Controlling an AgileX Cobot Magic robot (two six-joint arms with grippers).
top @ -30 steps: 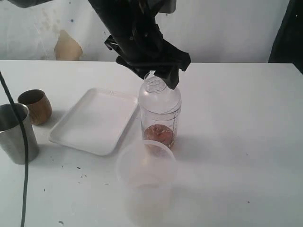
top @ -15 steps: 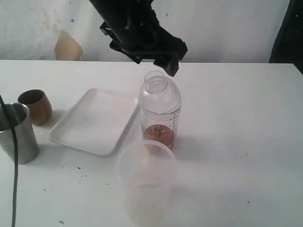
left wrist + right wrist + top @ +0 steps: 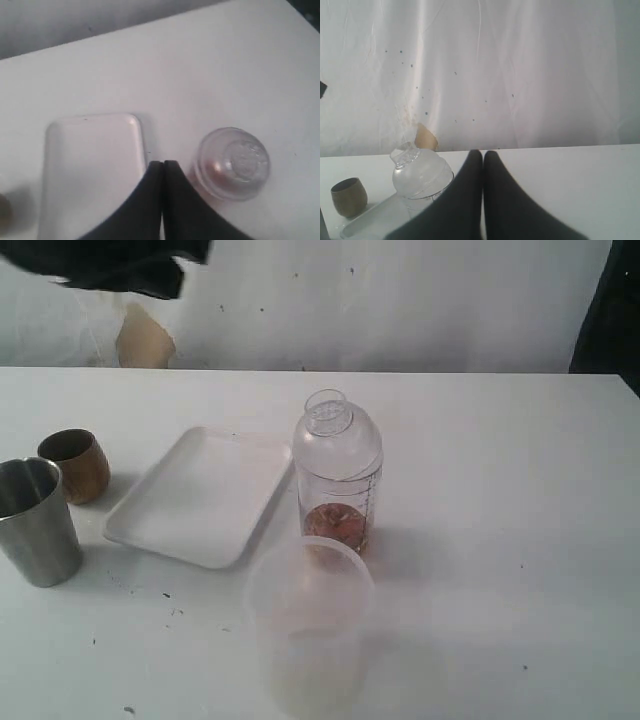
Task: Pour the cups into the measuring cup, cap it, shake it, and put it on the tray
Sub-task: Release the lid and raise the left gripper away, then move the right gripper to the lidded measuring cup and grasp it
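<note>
The measuring cup (image 3: 338, 480) stands upright in the middle of the table with a clear domed cap on it and brown contents at the bottom. It is right beside the white tray (image 3: 200, 495), which has nothing on it. The brown wooden cup (image 3: 75, 465) and the steel tumbler (image 3: 35, 520) stand at the far left. In the left wrist view my left gripper (image 3: 163, 162) is shut and empty, high above the gap between the tray (image 3: 92, 165) and the capped measuring cup (image 3: 234, 162). My right gripper (image 3: 483, 152) is shut and empty, some way off the measuring cup (image 3: 420, 172).
A wide frosted plastic tub (image 3: 308, 620) stands in front of the measuring cup, near the table's front edge. Part of the left arm (image 3: 110, 265) shows as a dark shape at the upper left. A white wall runs behind the table.
The left arm has lifted off the top of the measuring cup and drawn away up and to the left. Its jaws have closed. The capped cup stays in place.
</note>
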